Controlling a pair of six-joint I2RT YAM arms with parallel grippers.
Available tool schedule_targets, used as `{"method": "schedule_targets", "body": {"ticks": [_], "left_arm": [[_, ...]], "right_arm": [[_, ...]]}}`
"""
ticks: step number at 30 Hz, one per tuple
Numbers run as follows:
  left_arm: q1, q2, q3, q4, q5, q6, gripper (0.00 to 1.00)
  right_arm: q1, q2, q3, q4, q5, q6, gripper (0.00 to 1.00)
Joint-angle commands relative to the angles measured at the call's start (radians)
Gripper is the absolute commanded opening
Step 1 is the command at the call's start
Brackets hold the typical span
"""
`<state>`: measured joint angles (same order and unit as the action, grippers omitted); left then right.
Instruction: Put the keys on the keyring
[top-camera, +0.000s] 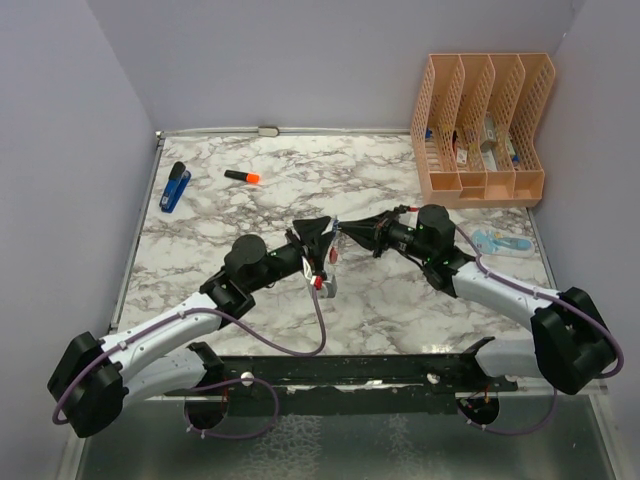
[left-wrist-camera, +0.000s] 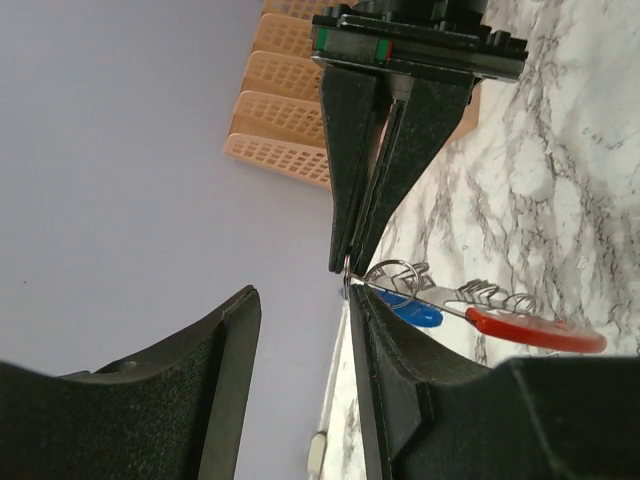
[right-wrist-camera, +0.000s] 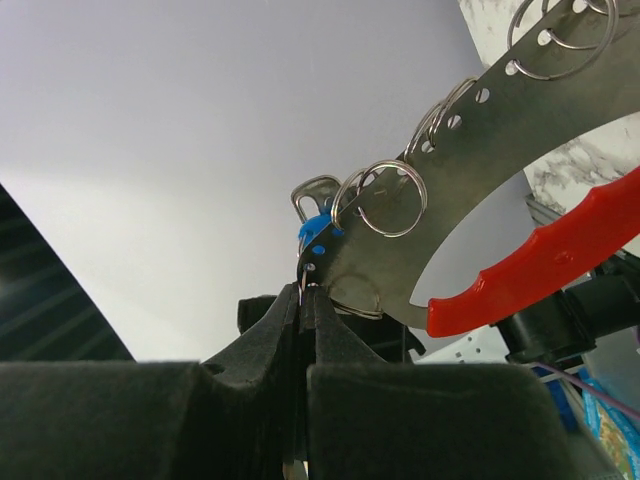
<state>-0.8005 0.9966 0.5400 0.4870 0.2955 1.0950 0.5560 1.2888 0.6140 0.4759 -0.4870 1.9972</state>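
1 blue key (right-wrist-camera: 315, 231) peeks from behind the keyring (right-wrist-camera: 470, 170), pinched by right gripper (right-wrist-camera: 305, 298); left gripper (left-wrist-camera: 302, 297) spread.

A peach file rack (top-camera: 487, 128) stands back right; a blue stapler (top-camera: 175, 187) and orange marker (top-camera: 243, 177) lie left.

**Inventory by Kind**

You have two arms (top-camera: 170, 332), hence two grippers: the left gripper (left-wrist-camera: 300, 300) and right gripper (right-wrist-camera: 305, 300). Count one keyring (right-wrist-camera: 480, 150); its split rings (right-wrist-camera: 385, 200) overlap too much to number. Two keys show: one blue key (right-wrist-camera: 316, 232), one silvery key (right-wrist-camera: 315, 195). Also count one table (top-camera: 400, 300), one stapler (top-camera: 175, 187), one marker (top-camera: 242, 177), one packet (top-camera: 500, 242) and one four-slot organiser (top-camera: 485, 130).
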Motion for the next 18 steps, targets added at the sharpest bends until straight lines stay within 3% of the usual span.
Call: {"method": "schedule_targets", "body": {"ticks": [1, 18], "left_arm": [[0.002, -0.004, 0.041, -0.075, 0.083, -0.082, 0.44], [0.106, 0.017, 0.071, -0.08, 0.142, -0.109, 0.26]], "right_arm": [[-0.002, 0.001, 0.044, 0.047, -0.05, -0.08, 0.01], [-0.002, -0.025, 0.069, 0.005, -0.089, -0.156, 0.01]]}}
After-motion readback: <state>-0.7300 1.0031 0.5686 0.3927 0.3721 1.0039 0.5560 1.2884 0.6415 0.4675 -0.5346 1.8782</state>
